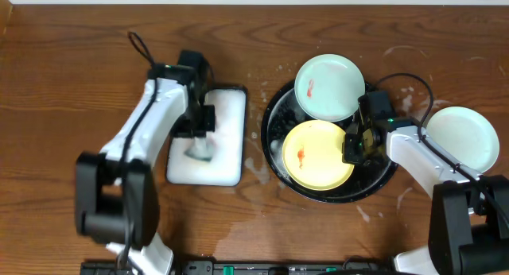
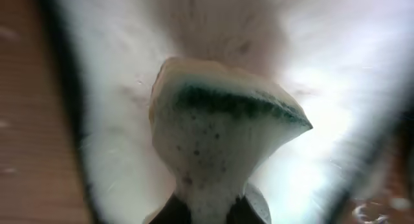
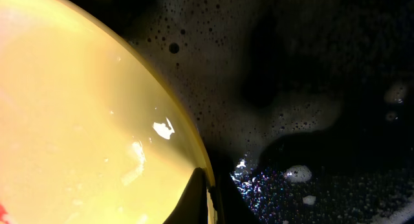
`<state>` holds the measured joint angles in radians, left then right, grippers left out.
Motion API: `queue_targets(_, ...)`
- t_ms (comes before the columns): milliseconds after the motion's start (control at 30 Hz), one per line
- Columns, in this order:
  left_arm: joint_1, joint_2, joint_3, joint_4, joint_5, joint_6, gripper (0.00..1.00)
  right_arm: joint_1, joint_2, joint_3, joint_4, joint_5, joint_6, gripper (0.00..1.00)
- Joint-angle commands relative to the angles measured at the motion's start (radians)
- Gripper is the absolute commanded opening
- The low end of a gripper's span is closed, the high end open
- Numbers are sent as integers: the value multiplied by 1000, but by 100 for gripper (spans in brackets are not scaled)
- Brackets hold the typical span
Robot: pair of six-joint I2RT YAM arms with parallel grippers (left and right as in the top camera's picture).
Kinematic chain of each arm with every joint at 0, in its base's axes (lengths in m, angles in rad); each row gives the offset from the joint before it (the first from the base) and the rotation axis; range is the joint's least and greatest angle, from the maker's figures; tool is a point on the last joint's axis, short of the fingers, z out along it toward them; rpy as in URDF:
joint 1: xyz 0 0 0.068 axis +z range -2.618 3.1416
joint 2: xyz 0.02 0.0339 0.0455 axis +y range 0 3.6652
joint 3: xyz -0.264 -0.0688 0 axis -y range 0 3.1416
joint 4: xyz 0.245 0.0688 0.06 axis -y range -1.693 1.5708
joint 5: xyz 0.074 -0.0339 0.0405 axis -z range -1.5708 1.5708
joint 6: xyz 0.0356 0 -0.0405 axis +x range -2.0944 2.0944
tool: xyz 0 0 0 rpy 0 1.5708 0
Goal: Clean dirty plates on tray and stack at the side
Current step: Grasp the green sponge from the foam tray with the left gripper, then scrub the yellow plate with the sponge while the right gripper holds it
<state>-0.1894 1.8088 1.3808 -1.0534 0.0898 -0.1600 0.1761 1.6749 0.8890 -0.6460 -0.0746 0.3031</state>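
Overhead, left claw (image 1: 199,138) gripping sponge (image 2: 220,133), right claw (image 1: 352,146) pinching yellow plate (image 1: 316,156)

2 plates (image 1: 318,154) lie in the tray (image 1: 273,129), 1 plate (image 1: 464,137) beside it.

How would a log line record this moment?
left gripper shut on sponge | right gripper shut on yellow plate | one mint plate off tray

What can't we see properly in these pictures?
1. Left wrist view: the white foam tray is blurred; the soapy sponge hides its middle.
2. Right wrist view: the red smear on the yellow plate is cut off at the bottom-left corner.
3. Overhead: the right gripper hides its own grip.
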Motion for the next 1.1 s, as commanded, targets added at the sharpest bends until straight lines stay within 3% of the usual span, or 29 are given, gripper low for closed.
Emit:
queue_targets(0, -32, -111, 58, -16, 8, -6, 7, 6, 53, -17, 7, 14, 14, 1)
queue_targets(267, -208, -144, 61, 119, 189, -59, 8, 6, 53, -17, 8, 14, 14, 1)
queue_targets(567, -471, 52, 61, 358, 191, -201, 8, 7, 53, -17, 7, 14, 14, 1)
queue_targets(867, -536, 296, 61, 510, 341, -360, 8, 7, 53, -17, 7, 14, 15, 1)
queue_targets(1000, -531, 380, 61, 473, 325, -377, 8, 7, 53, -17, 6, 14, 14, 1)
queue_targets(1067, -520, 389, 62, 415, 230, -378, 7, 7, 53, -17, 3, 14, 14, 1)
